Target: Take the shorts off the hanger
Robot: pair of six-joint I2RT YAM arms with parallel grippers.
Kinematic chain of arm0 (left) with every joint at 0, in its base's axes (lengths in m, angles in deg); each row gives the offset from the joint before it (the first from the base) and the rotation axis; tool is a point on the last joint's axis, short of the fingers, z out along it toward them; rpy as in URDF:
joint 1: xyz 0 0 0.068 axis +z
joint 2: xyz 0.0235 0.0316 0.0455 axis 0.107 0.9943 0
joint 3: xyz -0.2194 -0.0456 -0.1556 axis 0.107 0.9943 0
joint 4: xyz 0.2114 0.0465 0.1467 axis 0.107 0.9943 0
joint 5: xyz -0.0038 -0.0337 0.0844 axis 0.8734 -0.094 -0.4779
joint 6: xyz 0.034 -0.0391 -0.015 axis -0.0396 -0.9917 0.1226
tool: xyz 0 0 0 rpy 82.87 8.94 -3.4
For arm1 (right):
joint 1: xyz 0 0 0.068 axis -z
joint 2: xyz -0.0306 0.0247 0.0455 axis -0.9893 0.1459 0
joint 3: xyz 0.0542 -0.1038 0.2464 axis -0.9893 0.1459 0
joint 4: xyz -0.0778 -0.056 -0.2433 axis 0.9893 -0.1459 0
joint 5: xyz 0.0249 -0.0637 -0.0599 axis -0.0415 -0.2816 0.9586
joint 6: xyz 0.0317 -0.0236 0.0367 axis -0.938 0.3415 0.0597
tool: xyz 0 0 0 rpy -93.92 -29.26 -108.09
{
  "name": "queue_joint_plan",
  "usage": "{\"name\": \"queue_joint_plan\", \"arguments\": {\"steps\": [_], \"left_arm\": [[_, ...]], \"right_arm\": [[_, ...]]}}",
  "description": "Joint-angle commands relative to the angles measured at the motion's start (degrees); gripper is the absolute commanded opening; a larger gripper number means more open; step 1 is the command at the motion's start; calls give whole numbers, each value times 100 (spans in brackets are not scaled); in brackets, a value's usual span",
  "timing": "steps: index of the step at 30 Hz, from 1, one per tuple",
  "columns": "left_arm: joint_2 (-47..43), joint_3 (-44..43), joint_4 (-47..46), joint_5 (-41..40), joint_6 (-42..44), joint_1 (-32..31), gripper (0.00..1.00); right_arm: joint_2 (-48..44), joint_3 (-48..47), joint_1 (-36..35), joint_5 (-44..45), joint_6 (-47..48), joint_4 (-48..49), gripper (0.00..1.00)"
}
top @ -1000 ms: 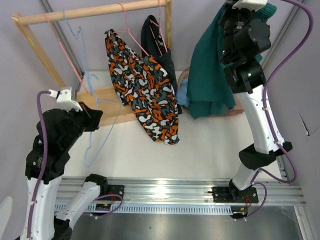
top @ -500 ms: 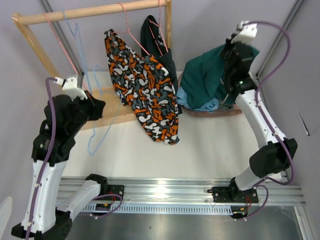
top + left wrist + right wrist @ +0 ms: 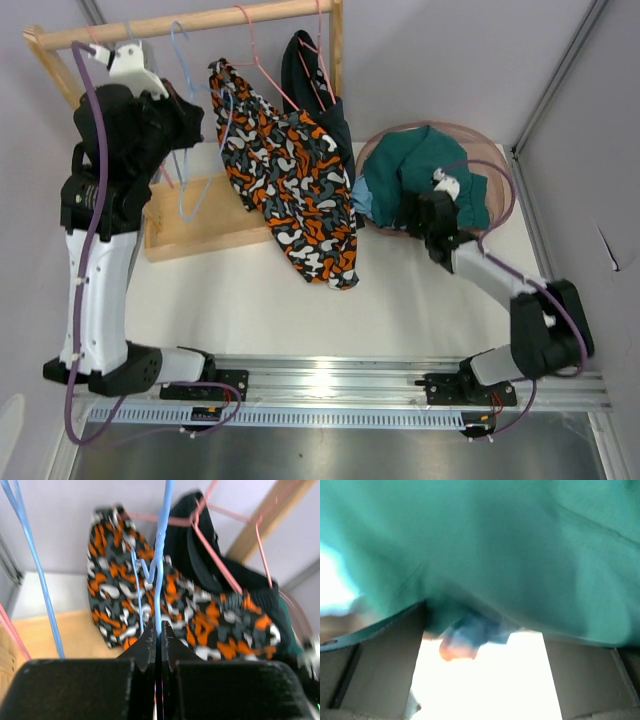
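The orange-black-white patterned shorts [image 3: 295, 185] [image 3: 210, 615] hang on a pink hanger [image 3: 262, 62] from the wooden rail [image 3: 190, 22]. Black shorts [image 3: 310, 70] [image 3: 200, 555] hang just behind them. My left gripper [image 3: 198, 112] [image 3: 160, 632] is raised beside the rail and shut on the wire of an empty blue hanger [image 3: 188, 160] [image 3: 161, 555]. The dark teal shorts [image 3: 410, 175] [image 3: 510, 545] lie in the basket [image 3: 500, 175], over the light blue shorts [image 3: 364, 203]. My right gripper [image 3: 418, 215] [image 3: 482, 680] stands open at the basket's near side, against the teal cloth.
The rack's wooden base board [image 3: 205, 220] lies on the table under the rail, with a slanted post [image 3: 75, 95] at the left. Another blue hanger wire [image 3: 30, 550] and a pink one [image 3: 10, 630] hang left of my left gripper.
My left arm lifted the blue hanger up to the rail. My right arm lowered the dark teal shorts into the basket and opened its jaws.
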Motion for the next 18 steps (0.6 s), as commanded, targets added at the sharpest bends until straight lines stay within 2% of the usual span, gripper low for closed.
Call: {"name": "queue_joint_plan", "arguments": {"steps": [1, 6, 8, 13, 18], "left_arm": [[435, -864, 96, -505, 320, -23, 0], [1479, -2128, 351, -1348, 469, 12, 0], [1665, -2219, 264, -1446, 487, 82, 0], [2131, -2167, 44, -1105, 180, 512, 0], [2483, -2272, 52, -779, 22, 943, 0]], "right_arm": [[-1112, 692, -866, -25, -530, 307, 99], [-2263, 1449, -1841, 275, -583, 35, 99], [-2658, 1573, -1966, 336, -601, -349, 99], [-3433, 1661, -2046, 354, -636, -1019, 99], [-4013, 1871, -2072, 284, -768, -1275, 99]]}}
